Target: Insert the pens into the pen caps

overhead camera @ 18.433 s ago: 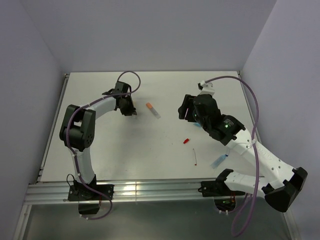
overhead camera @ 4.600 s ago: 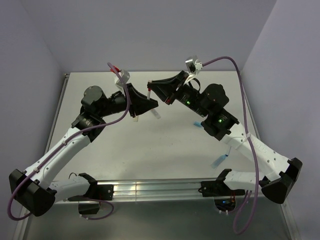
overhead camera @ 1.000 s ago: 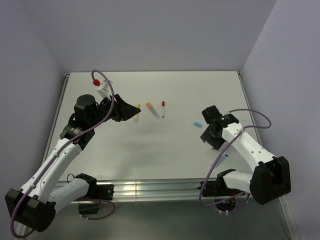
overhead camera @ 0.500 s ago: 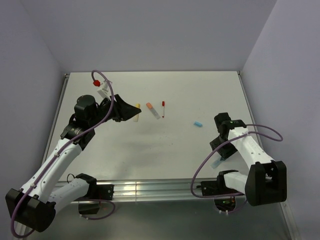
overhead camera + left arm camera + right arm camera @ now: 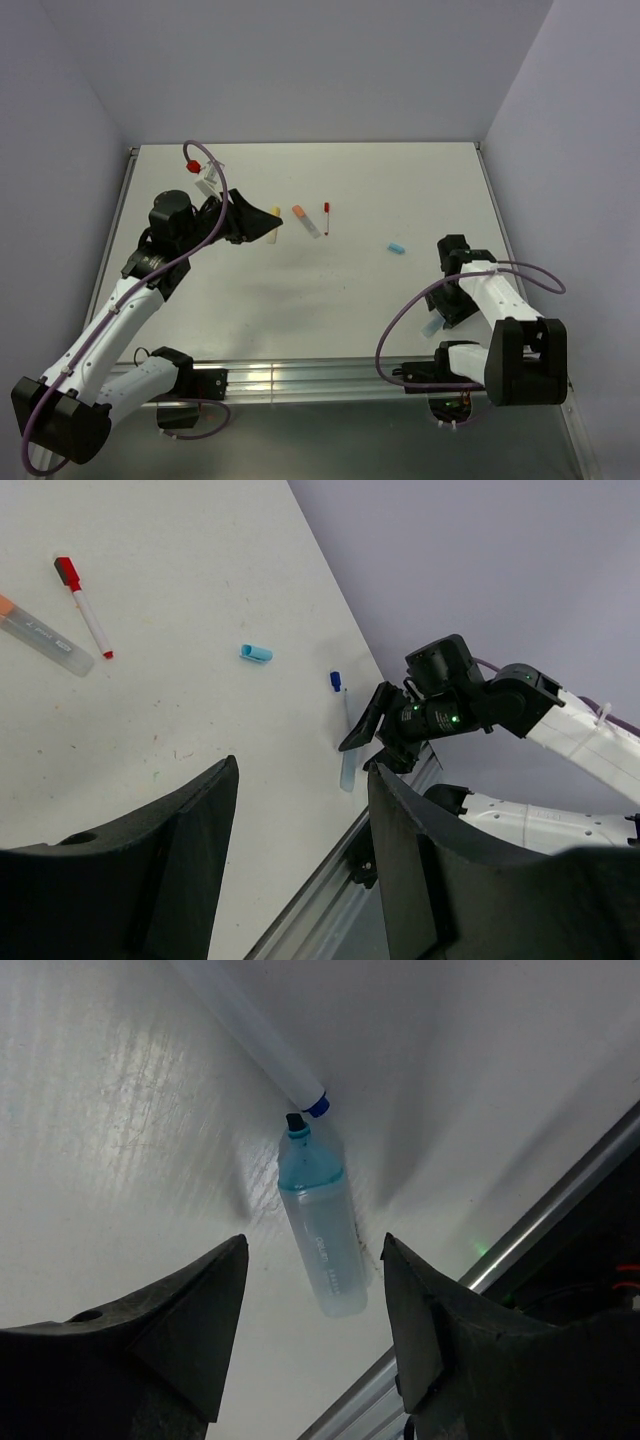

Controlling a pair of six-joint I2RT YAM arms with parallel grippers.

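The light blue pen (image 5: 322,1235) lies below, between the right tool's (image 5: 313,1250) wide-open fingers.

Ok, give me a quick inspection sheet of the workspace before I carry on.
Surface: white table, faint scuffs.
Job's things: yellow-tipped marker, orange-tipped marker, red-capped pen at back; light blue cap loose; light blue marker uncapped, tip beside thin blue-ended pen.
Clutter: nothing seen.
Pincers: left pincer open, empty; right pincer open above light blue marker.
Cables: purple cable loops past front rail.
Surroundings: lilac walls, three sides.
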